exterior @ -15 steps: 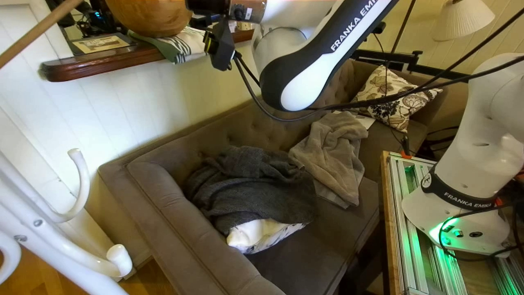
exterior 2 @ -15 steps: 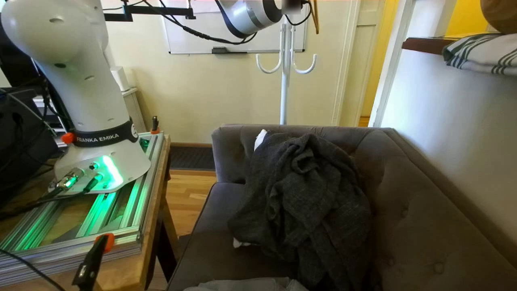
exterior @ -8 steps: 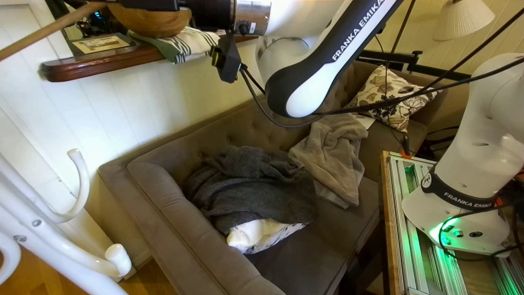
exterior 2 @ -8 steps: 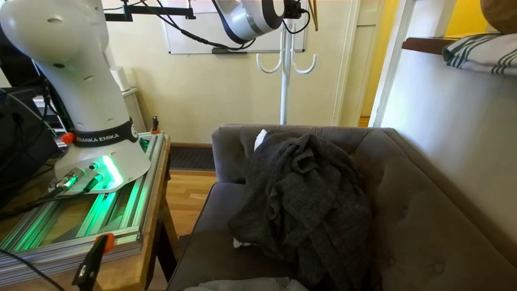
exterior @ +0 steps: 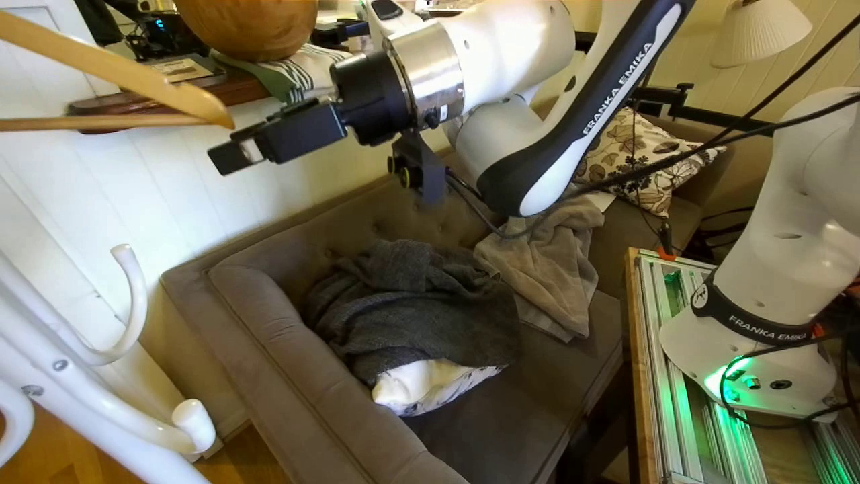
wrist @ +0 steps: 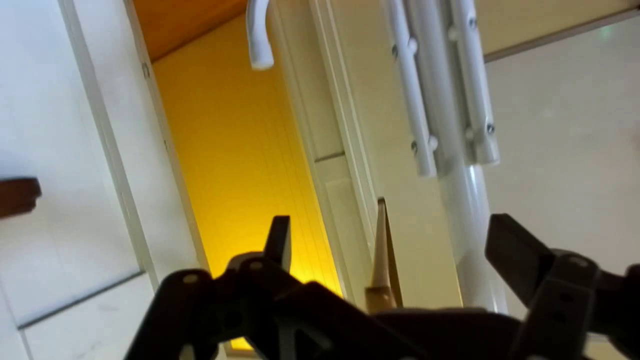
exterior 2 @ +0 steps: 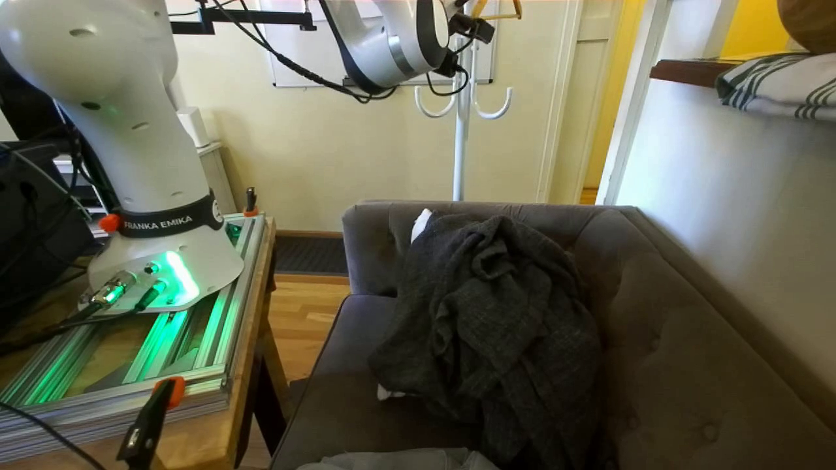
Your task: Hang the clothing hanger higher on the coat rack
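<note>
Sitting on cloth (exterior: pixel 314 62) — wooden bowl (exterior: pixel 248 28), inside hidden.

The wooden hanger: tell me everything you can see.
The wooden hanger, only partly shown, looks pale and smooth; a sloping arm and straight lower bar meet near a notched, rounded tip. In the wrist view it appears end-on beside the coat rack. The claw stands open, not gripping it. What holds it up is not visible.

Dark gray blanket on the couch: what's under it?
What looks like a white pillow with dark marks pokes out from under the blanket, on the couch. The blanket covers the rest, so I can't see if anything else is there.
</note>
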`<state>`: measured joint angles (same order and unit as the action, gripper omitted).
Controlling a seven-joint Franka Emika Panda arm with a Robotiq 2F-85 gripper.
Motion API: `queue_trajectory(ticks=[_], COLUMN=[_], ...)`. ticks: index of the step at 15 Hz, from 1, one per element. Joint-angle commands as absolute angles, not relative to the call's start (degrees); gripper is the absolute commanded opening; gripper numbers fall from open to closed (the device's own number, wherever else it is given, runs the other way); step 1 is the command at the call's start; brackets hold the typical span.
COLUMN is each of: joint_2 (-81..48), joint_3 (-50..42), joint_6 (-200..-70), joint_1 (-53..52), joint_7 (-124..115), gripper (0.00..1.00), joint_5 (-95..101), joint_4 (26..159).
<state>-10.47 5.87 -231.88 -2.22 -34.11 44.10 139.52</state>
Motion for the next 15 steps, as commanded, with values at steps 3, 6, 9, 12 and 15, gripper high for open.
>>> queue_trajectory(ticks=[3,6,9,12,15], joint_2=[-4.5,-2.1,-0.1,3.0,3.1], joint_3=[5.4,4.7,3.1,0.1,-1.8], joint_6=[-222.2,-219.0,-218.1,-215.7,-213.8], joint_1=[1.1,1.8,2.1,2.3,3.7], joint_7=[-55.1,-67.1,-78.9,-91.5,-103.7], gripper=[1.00,1.00,1.00,1.00,1.00], joint_5=[66.7,80.2,93.9,107.6,121.3], joint_4=[143.7,145.5,148.1,150.3,149.9])
